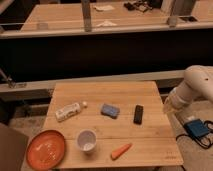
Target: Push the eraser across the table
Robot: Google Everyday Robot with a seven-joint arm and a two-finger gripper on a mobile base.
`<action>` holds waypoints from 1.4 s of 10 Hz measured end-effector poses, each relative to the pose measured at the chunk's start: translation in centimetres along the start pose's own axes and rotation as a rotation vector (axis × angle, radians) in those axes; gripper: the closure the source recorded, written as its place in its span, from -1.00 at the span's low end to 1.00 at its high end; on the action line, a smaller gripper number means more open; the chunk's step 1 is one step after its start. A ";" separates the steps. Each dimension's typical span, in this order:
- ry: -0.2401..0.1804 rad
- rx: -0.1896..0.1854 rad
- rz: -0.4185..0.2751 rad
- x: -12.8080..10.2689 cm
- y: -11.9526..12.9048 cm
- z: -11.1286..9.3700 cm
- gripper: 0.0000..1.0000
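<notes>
The eraser (pixel 138 114) lies on the right half of the table (pixel 100 90), a little right of centre in the frame, its length running up and down the frame. A blue block (pixel 109 110) sits near it on the left, not touching. The gripper (pixel 171 107) hangs clenched at the end of the white arm, off the table's right edge and apart from the eraser. Further left lies a white bottle (pixel 68 111). Along the near edge are an orange plate (pixel 46 148), a cup (pixel 87 140) and a carrot (pixel 121 150).
</notes>
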 end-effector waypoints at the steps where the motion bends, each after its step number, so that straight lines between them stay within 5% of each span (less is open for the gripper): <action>1: -0.003 -0.007 -0.003 0.0 0.0 0.2 0.99; 14: -0.039 -0.110 -0.023 -0.1 1.2 3.4 0.99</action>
